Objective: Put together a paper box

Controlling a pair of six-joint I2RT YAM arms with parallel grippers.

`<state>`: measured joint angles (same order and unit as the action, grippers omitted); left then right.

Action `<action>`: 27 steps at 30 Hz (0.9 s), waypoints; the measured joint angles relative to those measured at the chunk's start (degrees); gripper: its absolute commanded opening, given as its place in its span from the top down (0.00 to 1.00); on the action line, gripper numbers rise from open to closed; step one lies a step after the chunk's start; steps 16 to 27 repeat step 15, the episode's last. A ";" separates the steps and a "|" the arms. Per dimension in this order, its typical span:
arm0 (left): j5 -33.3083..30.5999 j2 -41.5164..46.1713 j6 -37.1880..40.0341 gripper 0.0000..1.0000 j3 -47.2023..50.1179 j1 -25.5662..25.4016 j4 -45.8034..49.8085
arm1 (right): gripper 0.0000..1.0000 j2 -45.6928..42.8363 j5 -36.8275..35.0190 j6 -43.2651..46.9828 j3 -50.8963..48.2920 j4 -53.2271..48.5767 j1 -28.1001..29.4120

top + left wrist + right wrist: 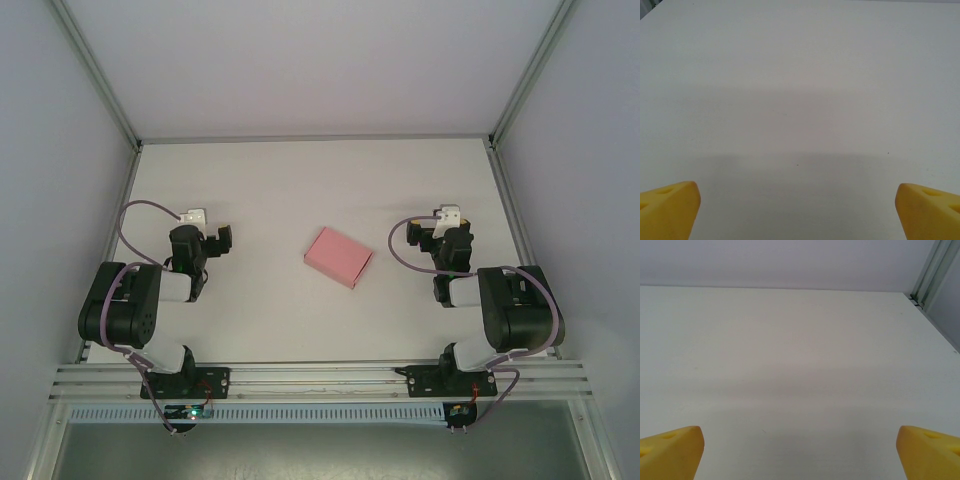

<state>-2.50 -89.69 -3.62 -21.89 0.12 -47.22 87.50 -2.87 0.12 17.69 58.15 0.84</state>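
Note:
The pink paper box [339, 256] lies in the middle of the white table [320, 190] as a small flat rectangle, turned at a slant. My left gripper [203, 232] rests well to its left and my right gripper [446, 232] well to its right, neither touching it. Both are open with only bare table between them. In the left wrist view the yellow fingertips [667, 210] stand far apart at the bottom corners. The right wrist view shows its yellow fingertips [670, 452] spread just as wide.
Metal frame posts [100, 75] and pale walls enclose the table on three sides. A frame corner [932, 275] appears at the right wrist view's upper right. An aluminium rail [320, 378] carrying both arm bases runs along the near edge.

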 measured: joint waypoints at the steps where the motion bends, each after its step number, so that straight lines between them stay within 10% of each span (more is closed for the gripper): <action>1: 0.00 0.00 0.02 0.00 0.00 0.00 0.00 | 0.02 0.00 0.00 0.00 0.00 0.00 0.00; 27: 0.42 0.00 0.04 0.00 0.00 0.00 0.02 | 0.02 0.00 -0.02 -0.02 0.00 0.02 0.00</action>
